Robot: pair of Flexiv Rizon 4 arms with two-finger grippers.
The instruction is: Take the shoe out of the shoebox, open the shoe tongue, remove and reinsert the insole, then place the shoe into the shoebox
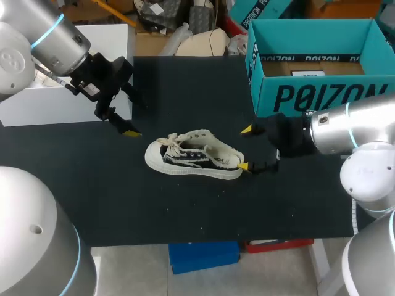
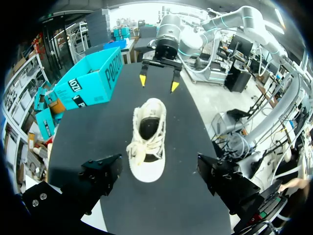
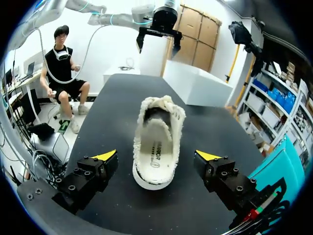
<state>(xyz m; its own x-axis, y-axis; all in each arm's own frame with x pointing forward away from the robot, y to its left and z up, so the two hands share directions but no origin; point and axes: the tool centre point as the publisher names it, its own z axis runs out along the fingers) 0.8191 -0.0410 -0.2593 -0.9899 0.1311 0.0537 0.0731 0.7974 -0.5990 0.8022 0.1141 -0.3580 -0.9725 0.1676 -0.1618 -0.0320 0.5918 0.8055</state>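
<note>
Shoe (image 1: pixel 194 154) is out of the box, upright on its sole mid-surface (image 1: pixel 185 209), toe toward the left arm, heel toward the right. Laces look loose and the insole shows through the opening. Right end effector (image 1: pixel 245 148) is at the heel with its fingers apart, one on each side, neither touching. Left end effector (image 1: pixel 134 120) hangs above the surface off the toe end, fingers spread wide, holding nothing. Teal shoebox (image 1: pixel 321 95) sits open at the far right corner, well apart from the shoe.
</note>
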